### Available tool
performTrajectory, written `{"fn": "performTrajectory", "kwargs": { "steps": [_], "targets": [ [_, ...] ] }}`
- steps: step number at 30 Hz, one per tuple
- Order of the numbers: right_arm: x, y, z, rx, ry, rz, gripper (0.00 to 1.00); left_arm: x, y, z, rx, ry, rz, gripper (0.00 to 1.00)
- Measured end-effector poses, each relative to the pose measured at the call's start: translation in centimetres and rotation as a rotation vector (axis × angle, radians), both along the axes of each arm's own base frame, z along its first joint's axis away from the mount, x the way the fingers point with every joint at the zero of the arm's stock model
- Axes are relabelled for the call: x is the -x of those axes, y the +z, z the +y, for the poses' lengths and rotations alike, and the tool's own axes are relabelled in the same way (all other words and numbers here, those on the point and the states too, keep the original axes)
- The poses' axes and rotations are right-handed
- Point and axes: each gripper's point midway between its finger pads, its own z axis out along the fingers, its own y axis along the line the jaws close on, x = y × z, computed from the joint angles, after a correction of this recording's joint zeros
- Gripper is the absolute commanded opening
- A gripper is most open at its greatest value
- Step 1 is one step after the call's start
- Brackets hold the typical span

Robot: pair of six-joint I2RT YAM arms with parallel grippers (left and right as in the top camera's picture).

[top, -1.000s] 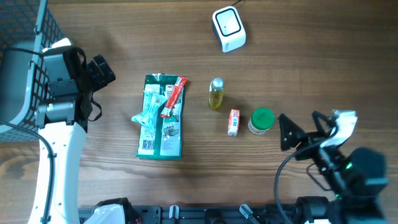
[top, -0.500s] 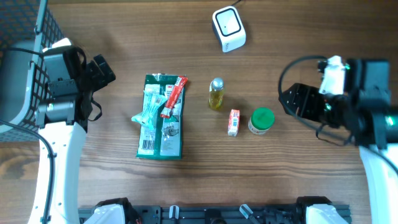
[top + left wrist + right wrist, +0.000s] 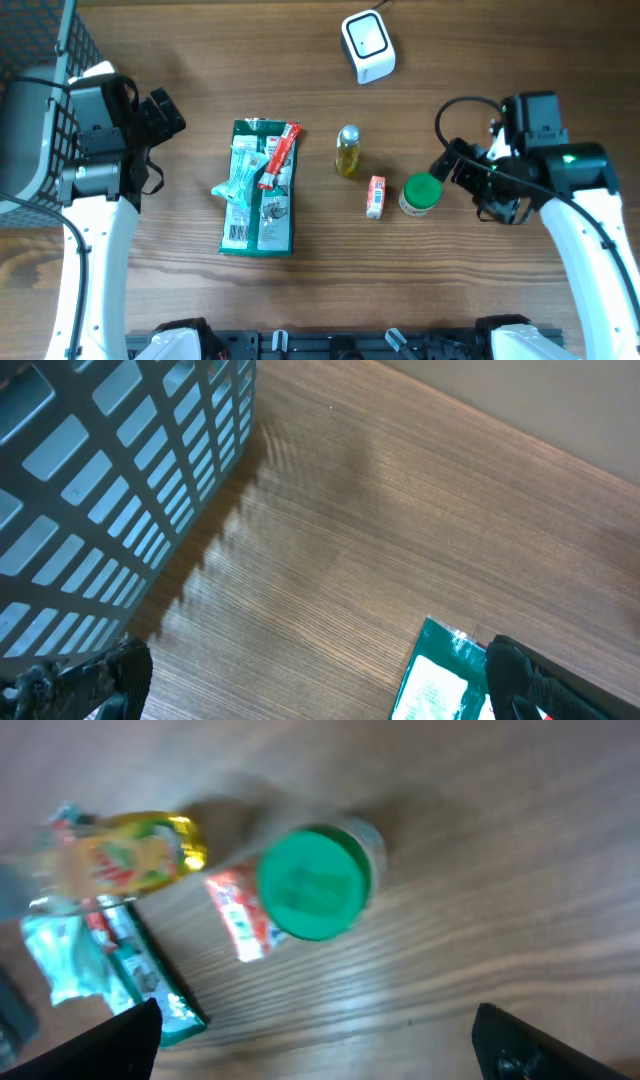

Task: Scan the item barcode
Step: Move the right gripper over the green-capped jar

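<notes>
Several items lie mid-table: a green-lidded jar [image 3: 421,194], a small red-and-white box [image 3: 375,196], a little bottle of yellow liquid [image 3: 347,151] and a flat green package [image 3: 259,190] with a red stick [image 3: 279,155] on it. The white barcode scanner [image 3: 367,45] stands at the far edge. My right gripper [image 3: 455,166] is open just right of the jar, and in the right wrist view the jar [image 3: 315,883] sits ahead of the open right gripper [image 3: 320,1045], apart from it. My left gripper [image 3: 165,112] is open and empty, left of the package [image 3: 440,680].
A grey mesh basket [image 3: 40,60] fills the far left corner, close beside the left arm; its wall [image 3: 110,480] takes up the left of the left wrist view. A black rail runs along the near table edge.
The right arm has moved down and slightly leftward to just beside the green-lidded jar. The left arm and all items have stayed put.
</notes>
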Motion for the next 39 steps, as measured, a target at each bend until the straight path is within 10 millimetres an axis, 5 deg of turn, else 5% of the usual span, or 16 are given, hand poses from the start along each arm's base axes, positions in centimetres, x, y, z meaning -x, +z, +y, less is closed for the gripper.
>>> {"fn": "performTrajectory", "kwargs": {
  "steps": [10,28,39],
  "targets": [
    [0.6,-4.6,-0.2,-0.016,-0.126,0.064,1.00,0.0,0.0,0.0,0.000,0.000,0.000,1.00],
    [-0.1,-4.7,0.4,0.073,-0.136,0.072,1.00,0.0,0.0,0.0,0.000,0.000,0.000,1.00],
    [-2.2,-8.7,2.0,0.093,-0.065,0.128,1.00,0.0,0.0,0.0,0.000,0.000,0.000,1.00]
  ]
}}
